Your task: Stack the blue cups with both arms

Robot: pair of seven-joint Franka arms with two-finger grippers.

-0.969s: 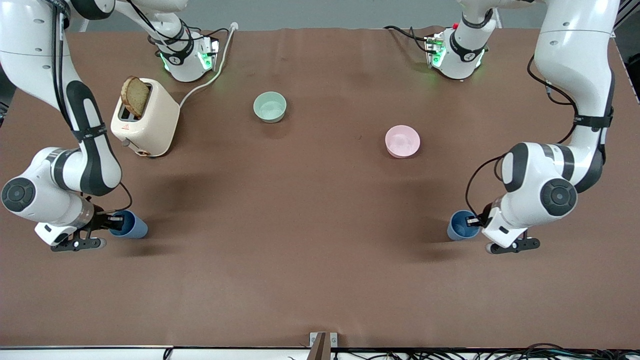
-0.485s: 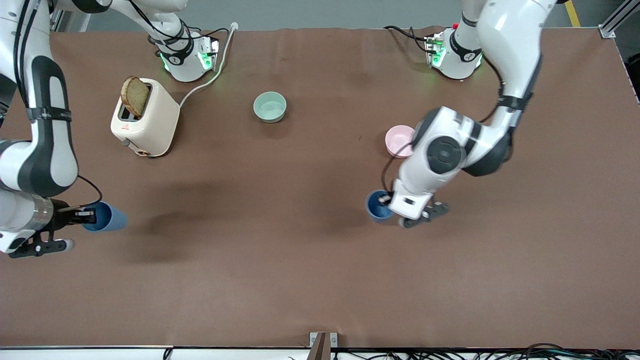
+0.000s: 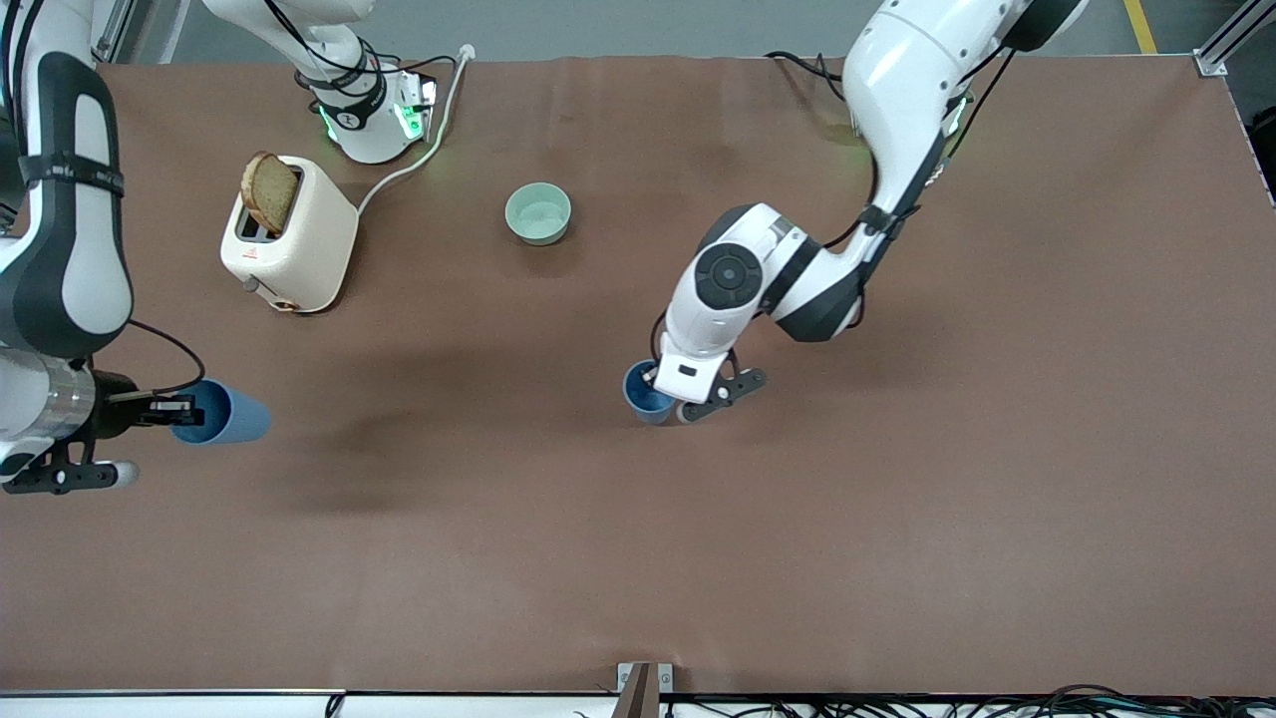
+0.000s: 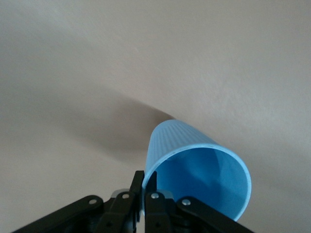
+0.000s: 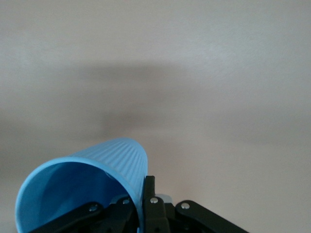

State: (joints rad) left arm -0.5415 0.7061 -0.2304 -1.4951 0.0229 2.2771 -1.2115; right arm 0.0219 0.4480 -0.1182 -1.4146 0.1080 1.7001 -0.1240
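Two blue cups are each held by a gripper. My left gripper [image 3: 655, 385] is shut on the rim of one blue cup [image 3: 643, 392], mouth up, over the middle of the table. In the left wrist view the fingers pinch the cup's wall [image 4: 194, 165] at the gripper [image 4: 145, 178]. My right gripper [image 3: 177, 410] is shut on the rim of the other blue cup [image 3: 224, 414], held mouth up over the right arm's end of the table. In the right wrist view that cup [image 5: 82, 177] sits in the gripper [image 5: 144, 188].
A cream toaster [image 3: 297, 239] with a slice of toast [image 3: 269, 191] stands near the right arm's base, its cord [image 3: 419, 150] running to the table's edge. A pale green bowl [image 3: 538, 212] sits beside it toward the middle. The pink bowl is hidden by the left arm.
The left arm has swung from its end of the table to the middle, carrying its cup. The right gripper has drawn toward its end, lifting its cup.
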